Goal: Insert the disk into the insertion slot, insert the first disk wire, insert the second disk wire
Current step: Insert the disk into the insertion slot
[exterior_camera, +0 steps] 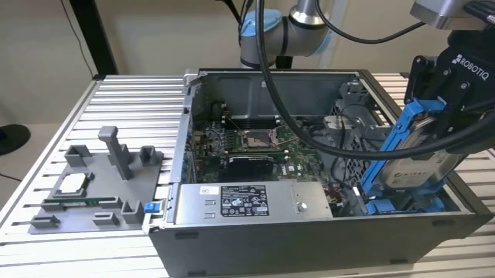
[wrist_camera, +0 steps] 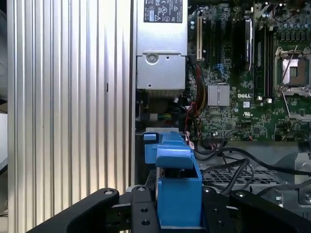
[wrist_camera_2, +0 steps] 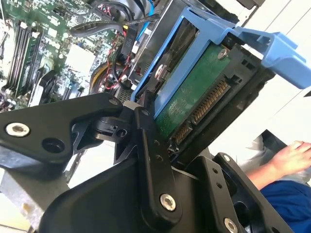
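My pincer (wrist_camera: 179, 213) is clamped on the disk (exterior_camera: 414, 156), by its blue carrier. The disk stands tilted at a corner of the computer case (exterior_camera: 309, 243) on the exterior view's right, lower end at the insertion slot (exterior_camera: 398, 205).

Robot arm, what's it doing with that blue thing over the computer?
The robot's gripper is clamped on a hard drive in a blue carrier. It holds the drive steeply tilted over the open computer case, with the lower end down by the blue-railed drive bay in the case's corner. The drive is not lying flat in the bay yet.
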`<state>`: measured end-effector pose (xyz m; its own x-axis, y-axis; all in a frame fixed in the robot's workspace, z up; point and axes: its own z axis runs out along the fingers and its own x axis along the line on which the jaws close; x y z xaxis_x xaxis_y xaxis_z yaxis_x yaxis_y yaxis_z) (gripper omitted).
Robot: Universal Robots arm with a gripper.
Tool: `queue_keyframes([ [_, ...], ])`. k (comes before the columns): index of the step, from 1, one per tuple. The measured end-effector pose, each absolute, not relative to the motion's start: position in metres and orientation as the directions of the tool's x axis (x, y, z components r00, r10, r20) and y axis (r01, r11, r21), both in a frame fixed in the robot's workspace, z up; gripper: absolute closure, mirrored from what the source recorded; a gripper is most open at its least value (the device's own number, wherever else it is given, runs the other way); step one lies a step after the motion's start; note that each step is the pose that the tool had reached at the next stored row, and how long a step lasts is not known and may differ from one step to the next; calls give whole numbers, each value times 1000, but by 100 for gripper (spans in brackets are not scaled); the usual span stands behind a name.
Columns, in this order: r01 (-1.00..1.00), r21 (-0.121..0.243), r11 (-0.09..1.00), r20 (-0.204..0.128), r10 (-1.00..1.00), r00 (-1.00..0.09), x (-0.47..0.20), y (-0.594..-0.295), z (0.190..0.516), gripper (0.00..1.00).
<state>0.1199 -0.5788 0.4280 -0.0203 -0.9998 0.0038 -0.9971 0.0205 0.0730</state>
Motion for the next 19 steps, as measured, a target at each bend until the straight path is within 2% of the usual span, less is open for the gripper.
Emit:
queue_keyframes([
  [19, -997, 80, 20, 3, -1000, -20, 125, -576, 419, 100],
])
